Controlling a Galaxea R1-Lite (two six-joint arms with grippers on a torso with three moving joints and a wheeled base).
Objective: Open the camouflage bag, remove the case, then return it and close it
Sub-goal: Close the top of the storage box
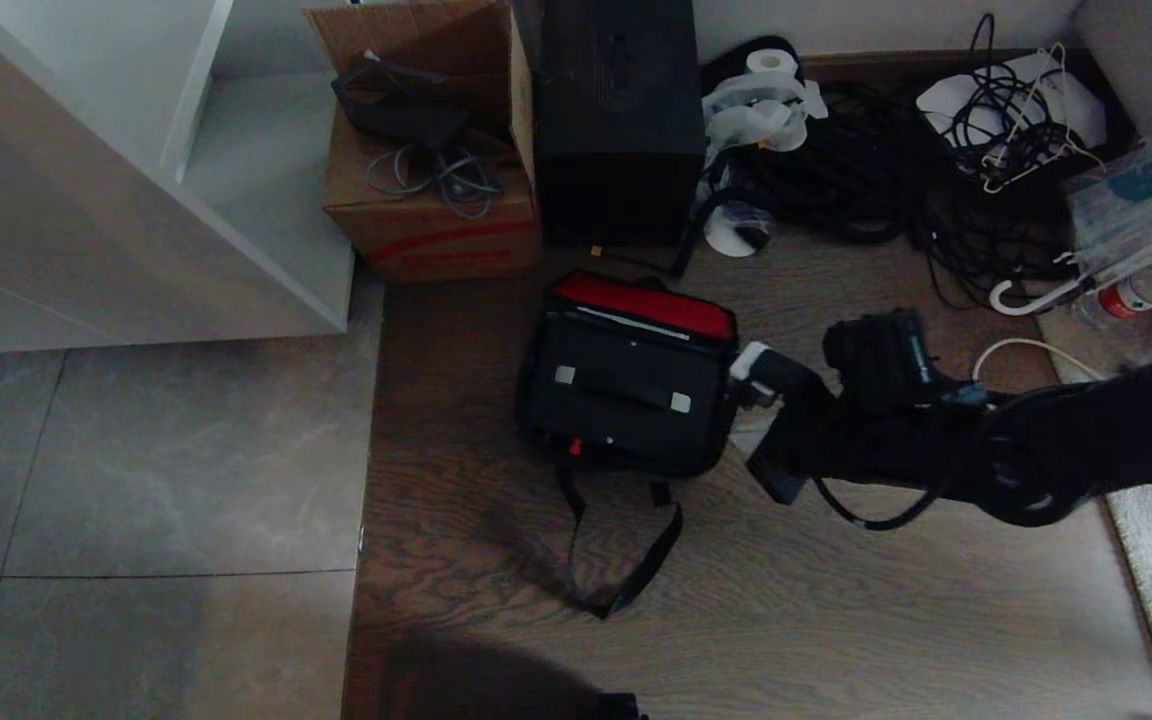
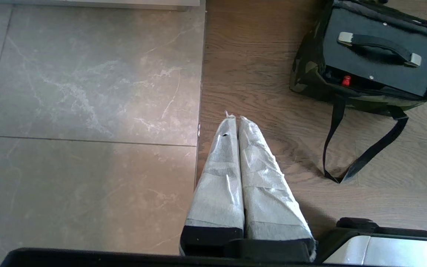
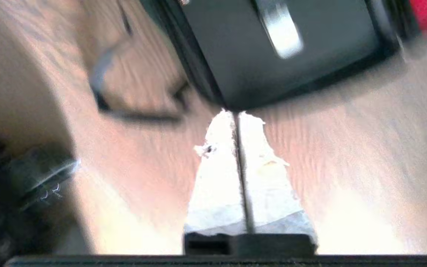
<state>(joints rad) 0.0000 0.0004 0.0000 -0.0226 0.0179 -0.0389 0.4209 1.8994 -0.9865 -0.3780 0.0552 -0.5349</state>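
The camouflage bag lies open on the wooden floor, its red-lined flap folded back. The black case sits inside it, handle up and red tab at the near edge. My right gripper is just off the bag's right side. In the right wrist view it is shut with nothing between its fingers, tips close to the corner of the case. My left gripper is shut and empty over the floor, well away from the bag and case.
The bag's black straps trail over the floor towards me. Behind the bag stand a cardboard box and a tall black box. A tangle of cables and a bottle lie at the back right, a white cabinet at the left.
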